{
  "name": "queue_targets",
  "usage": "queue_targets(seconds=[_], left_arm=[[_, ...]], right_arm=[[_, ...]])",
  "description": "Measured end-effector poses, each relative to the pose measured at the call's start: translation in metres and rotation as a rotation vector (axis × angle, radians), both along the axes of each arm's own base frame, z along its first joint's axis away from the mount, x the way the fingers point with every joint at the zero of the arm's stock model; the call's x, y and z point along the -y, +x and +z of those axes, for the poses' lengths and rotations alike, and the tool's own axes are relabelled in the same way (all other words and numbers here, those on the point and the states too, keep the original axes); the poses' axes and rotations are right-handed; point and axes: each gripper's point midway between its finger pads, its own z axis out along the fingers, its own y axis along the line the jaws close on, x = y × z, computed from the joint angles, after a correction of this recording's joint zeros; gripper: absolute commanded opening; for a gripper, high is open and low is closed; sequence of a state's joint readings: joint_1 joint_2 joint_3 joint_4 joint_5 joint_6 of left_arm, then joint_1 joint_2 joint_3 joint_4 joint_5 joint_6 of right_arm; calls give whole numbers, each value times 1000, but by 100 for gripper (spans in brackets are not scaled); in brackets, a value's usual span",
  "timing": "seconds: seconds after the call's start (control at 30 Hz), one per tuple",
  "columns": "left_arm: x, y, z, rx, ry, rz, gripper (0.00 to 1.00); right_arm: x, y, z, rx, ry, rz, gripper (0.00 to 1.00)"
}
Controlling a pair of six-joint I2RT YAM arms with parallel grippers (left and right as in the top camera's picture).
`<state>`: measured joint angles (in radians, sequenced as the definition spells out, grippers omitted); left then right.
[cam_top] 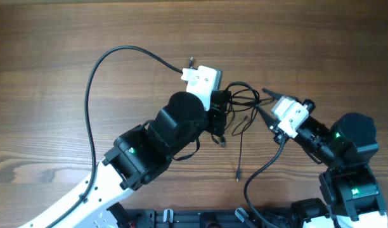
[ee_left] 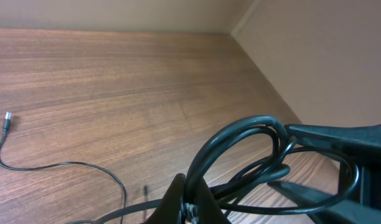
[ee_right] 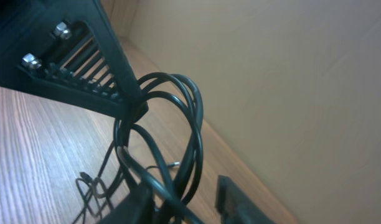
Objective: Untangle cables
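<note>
The cables [cam_top: 241,96] are a bunch of thin black loops between my two grippers. My left gripper [cam_top: 224,102] is shut on the bunch; in the left wrist view its fingers [ee_left: 190,200] pinch a loop [ee_left: 253,140]. My right gripper [cam_top: 258,101] is open at the right side of the bunch. In the right wrist view its fingers [ee_right: 184,208] straddle several loops [ee_right: 193,124], with a gap left to the right finger. One thin cord trails down the table to a plug end [cam_top: 237,177]. Another plug [ee_left: 7,121] lies on the wood.
The left arm's thicker black cable [cam_top: 89,95] arcs over the wooden table [cam_top: 67,38] at the left. A wall [ee_left: 327,56] runs along the table's far edge. The right arm's base [cam_top: 349,183] stands at the lower right.
</note>
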<state>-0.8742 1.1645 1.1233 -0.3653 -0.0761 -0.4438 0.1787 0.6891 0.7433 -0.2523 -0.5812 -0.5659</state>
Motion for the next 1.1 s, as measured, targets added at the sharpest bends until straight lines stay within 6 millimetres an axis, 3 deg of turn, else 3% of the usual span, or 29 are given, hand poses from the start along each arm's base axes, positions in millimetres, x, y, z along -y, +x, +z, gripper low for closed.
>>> queue_targets(seconds=[0.07, 0.3, 0.37, 0.5, 0.6, 0.77, 0.8, 0.87, 0.9, 1.1], left_arm=[[2, -2, 0, -8, -7, -12, 4], [3, -3, 0, -12, -10, -17, 4], [2, -3, -1, -13, -9, -15, 4], [4, -5, 0, -15, -14, -24, 4], [9, -10, 0, -23, -18, -51, 4], [10, -12, -3, -31, -13, -63, 4], [9, -11, -3, -30, -10, -55, 4], [4, -6, -3, -19, 1, -18, 4], [-1, 0, -2, -8, 6, 14, 4], [-11, 9, -1, 14, 21, 81, 6]], right_arm=[[1, 1, 0, 2, -1, -6, 5], [3, 3, 1, 10, -7, -27, 4], [12, 12, 8, -5, 49, -106, 4], [49, 35, 8, -206, 352, -423, 4], [78, 39, -18, -449, 654, -679, 4], [104, 32, -51, -648, 930, -927, 6], [109, 31, -58, -669, 955, -972, 19], [122, 29, -66, -666, 982, -1060, 66], [127, 28, -67, -661, 992, -1088, 82], [115, 28, -69, -654, 812, -995, 91]])
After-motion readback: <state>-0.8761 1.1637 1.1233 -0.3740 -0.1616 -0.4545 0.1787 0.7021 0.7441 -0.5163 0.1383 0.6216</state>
